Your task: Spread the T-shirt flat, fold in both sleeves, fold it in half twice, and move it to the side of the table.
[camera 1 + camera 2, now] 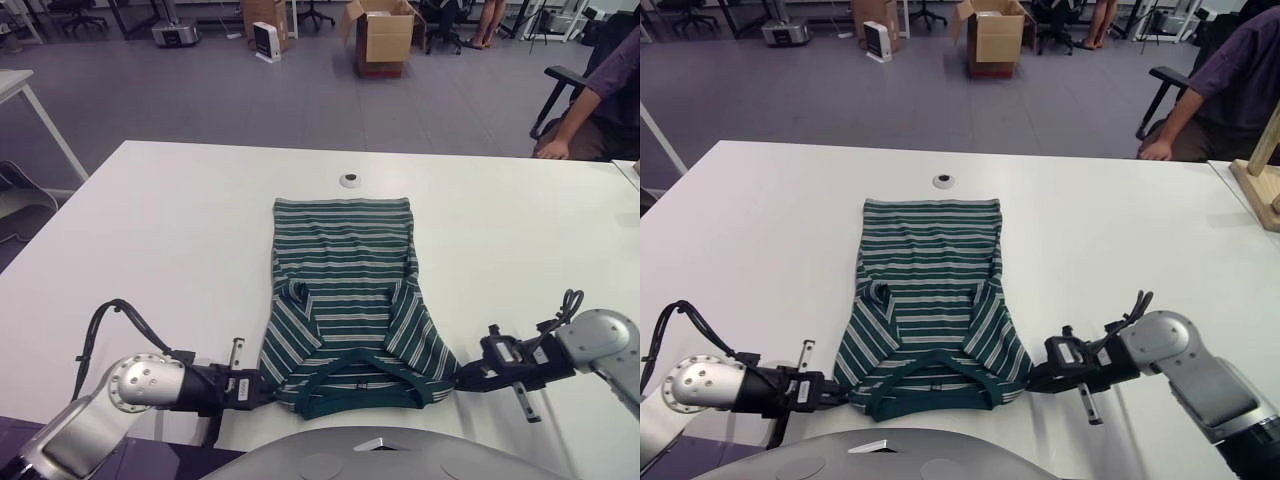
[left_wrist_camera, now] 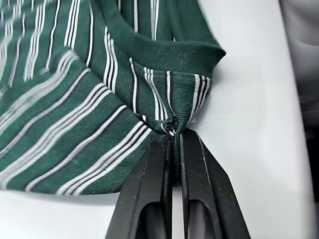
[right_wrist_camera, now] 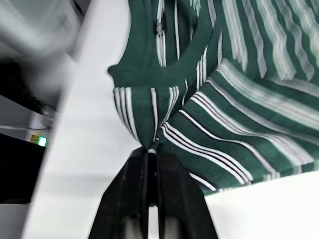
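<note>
1. Green cloth with white stripes, the T-shirt (image 1: 345,290), lies on the white table (image 1: 150,230) in a long narrow shape. Both sleeves are folded in over the body.
2. Its hem edge is straight at 12 o'clock. Its collar edge sits at 6 o'clock, close to the table's near edge.
3. We see the left gripper (image 1: 262,390) at 7 o'clock of the shirt, low over the table. Its fingers (image 2: 154,189) are pressed together, pinching the shoulder corner just beside the collar band, and the cloth bunches into a small pucker at the tips.
4. We see the right gripper (image 1: 460,380) at 5 o'clock, with its fingers (image 3: 127,199) likewise squeezed onto the opposite shoulder corner.
5. Between the two pinched corners the collar edge curves slightly, and the folded sleeves flare outward toward each gripper.
6. A small round disc (image 1: 349,180) rests at 12 o'clock, near the hem but apart from it.
7. Broad white table surface runs out at 9 o'clock and at 3 o'clock of the shirt. More lies past the disc toward the far edge.
8. A wooden stand (image 1: 1265,190) sits at 2 o'clock by the table's right edge, well apart from the shirt.
</note>
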You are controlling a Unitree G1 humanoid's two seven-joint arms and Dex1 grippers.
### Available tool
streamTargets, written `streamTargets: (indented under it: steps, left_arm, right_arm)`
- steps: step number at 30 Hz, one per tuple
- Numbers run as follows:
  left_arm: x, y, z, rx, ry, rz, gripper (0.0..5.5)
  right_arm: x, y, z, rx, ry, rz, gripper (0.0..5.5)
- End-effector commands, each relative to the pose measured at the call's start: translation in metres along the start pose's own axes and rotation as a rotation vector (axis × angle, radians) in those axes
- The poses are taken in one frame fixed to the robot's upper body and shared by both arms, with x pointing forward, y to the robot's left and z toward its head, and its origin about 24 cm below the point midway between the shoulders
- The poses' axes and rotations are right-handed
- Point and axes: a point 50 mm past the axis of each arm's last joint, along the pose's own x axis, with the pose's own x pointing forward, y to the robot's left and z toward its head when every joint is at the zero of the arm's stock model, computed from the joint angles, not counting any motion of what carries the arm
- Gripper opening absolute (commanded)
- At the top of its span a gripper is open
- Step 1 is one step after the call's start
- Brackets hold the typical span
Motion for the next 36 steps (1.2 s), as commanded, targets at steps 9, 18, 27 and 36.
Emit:
streamTargets:
  steps: [9, 18, 27, 36]
  left_arm:
    - [-0.079, 0.036, 0.068, -0.236, -0.363, -0.116, 0.02]
    - [-0.056, 0.166, 0.013, -0.169, -0.288, 0.244, 0.02]
    - [-0.019, 0.207, -0.036, -0.235, -0.149, 0.439, 0.02]
    - [-0.048, 0.230, -0.042, -0.543, -0.491, 0.881, 1.69]
  right_arm:
    - [-0.086, -0.024, 0.068, -0.015, -0.157, 0.000, 0.00]
    - [-0.062, -0.155, 0.060, -0.011, -0.114, -0.264, 0.00]
    - [-0.022, -0.197, 0.039, 0.110, -0.068, -0.469, 0.54]
    - [0.047, -0.166, 0.094, -0.212, -0.285, -0.446, 1.99]
